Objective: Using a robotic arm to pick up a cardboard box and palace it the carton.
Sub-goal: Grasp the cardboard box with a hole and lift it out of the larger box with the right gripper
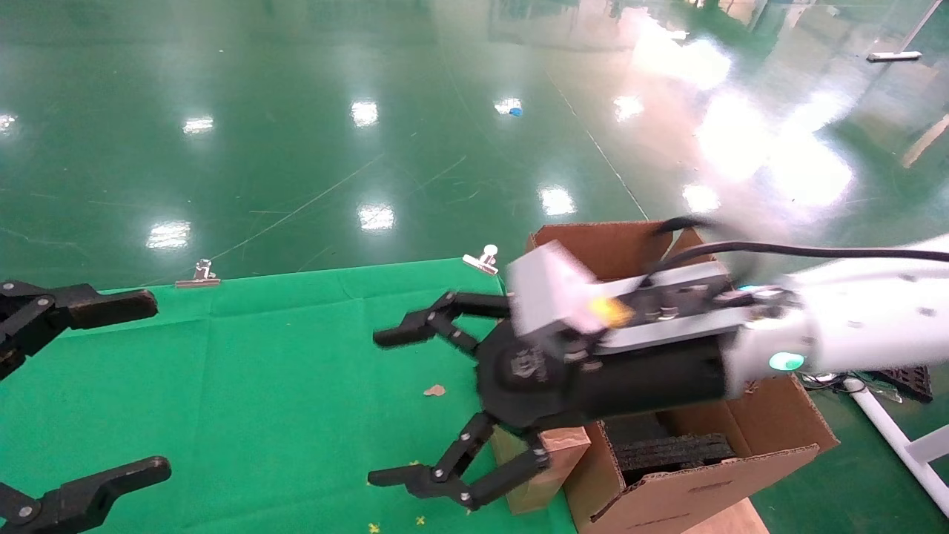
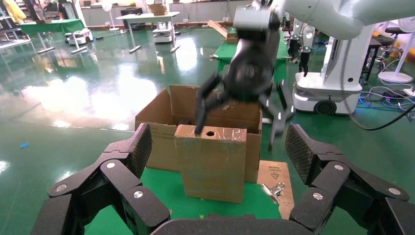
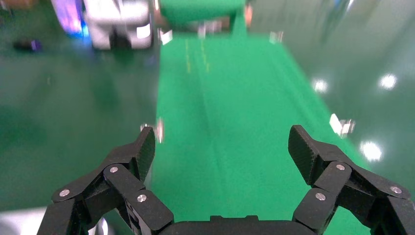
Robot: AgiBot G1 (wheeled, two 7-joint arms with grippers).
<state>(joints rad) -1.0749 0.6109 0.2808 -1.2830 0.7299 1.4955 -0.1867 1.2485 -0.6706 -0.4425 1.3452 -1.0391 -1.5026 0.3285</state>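
A: What is the surface?
B: A green cloth [image 1: 245, 371] on a table, with shiny green floor around. The cardboard box [image 1: 545, 475] stands upright at the cloth's edge, touching the carton [image 1: 712, 475].
A: And the grippers?
B: The right gripper [image 1: 408, 404] is spread wide above the box, holding nothing. The left gripper [image 1: 118, 386] waits open at the left.

We are in a robotics lab or factory hall: a glossy green floor [image 2: 98, 83] runs past our cloth-covered table [image 1: 259, 371], with other wheeled robots [image 2: 328, 73] and work tables [image 2: 147, 19] beyond it.
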